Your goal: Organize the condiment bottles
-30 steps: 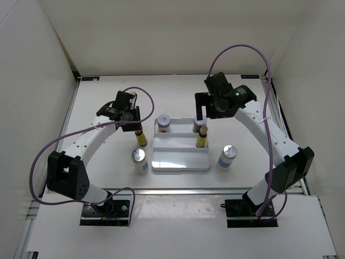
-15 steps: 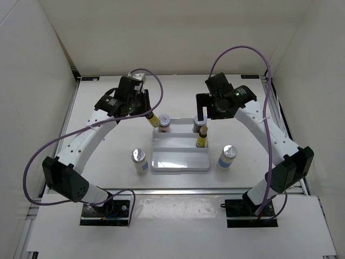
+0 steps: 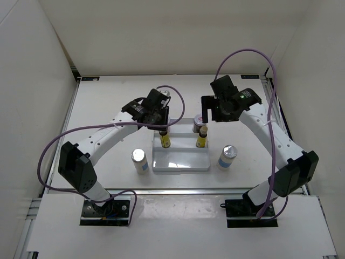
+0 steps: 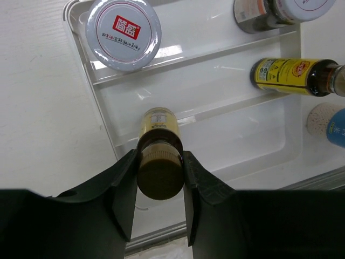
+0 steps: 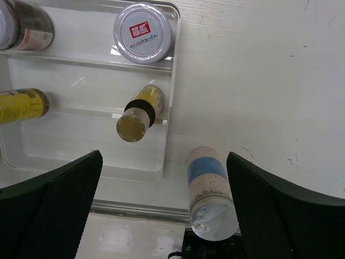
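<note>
**Left arm clamps a yellow bottle over the tray**

The left gripper point(image 4: 159, 164) is clenched on the tan cap of a slim yellow bottle point(image 4: 157, 125). The bottle is upright over the left end of the middle row of the white ridged tray point(image 4: 96, 86) at mid-table. Whether its base touches down cannot be told. The second yellow bottle point(image 3: 201, 138) stands at that row's right end. The left jar point(image 4: 123, 33) sits just beyond the held bottle in the far row, hidden under the arm in the top view. The right jar point(image 3: 197, 124) shares that row. The right gripper point(image 5: 163, 162) hangs released, fingers wide apart, above the tray's right edge. Toward the near edge of the table point(image 3: 108, 97), the left white-blue bottle point(image 3: 139, 160) and the right white-blue bottle point(image 3: 227, 156) flank the tray.
</note>
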### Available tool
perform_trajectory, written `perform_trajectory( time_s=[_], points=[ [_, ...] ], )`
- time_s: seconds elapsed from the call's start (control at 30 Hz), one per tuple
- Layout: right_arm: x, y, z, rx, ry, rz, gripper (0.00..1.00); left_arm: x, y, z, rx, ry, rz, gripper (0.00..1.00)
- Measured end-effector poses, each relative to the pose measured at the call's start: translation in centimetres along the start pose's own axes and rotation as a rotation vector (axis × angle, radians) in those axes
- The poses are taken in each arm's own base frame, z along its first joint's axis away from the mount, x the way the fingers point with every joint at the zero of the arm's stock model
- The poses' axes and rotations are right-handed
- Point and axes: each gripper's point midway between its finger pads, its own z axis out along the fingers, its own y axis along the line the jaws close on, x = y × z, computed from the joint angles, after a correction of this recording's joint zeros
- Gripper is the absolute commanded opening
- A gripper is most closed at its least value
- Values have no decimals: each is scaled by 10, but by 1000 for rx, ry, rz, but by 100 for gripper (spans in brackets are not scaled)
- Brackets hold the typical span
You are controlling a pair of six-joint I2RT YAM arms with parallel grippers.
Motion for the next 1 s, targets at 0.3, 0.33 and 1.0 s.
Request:
perform_trajectory(
  time_s=[0.3, 0.33, 1.0],
  points=[
    [7, -4, 0, 7, 9, 2, 99, 3, 7, 18, -94, -23, 31, 11],
    [7, -4, -1, 7, 7, 2, 99, 5, 8, 23, -104, -15, 37, 11],
    [52, -27, -10, 62, 61, 43, 99, -3, 14, 32, -154, -45, 49, 100]
  ],
)
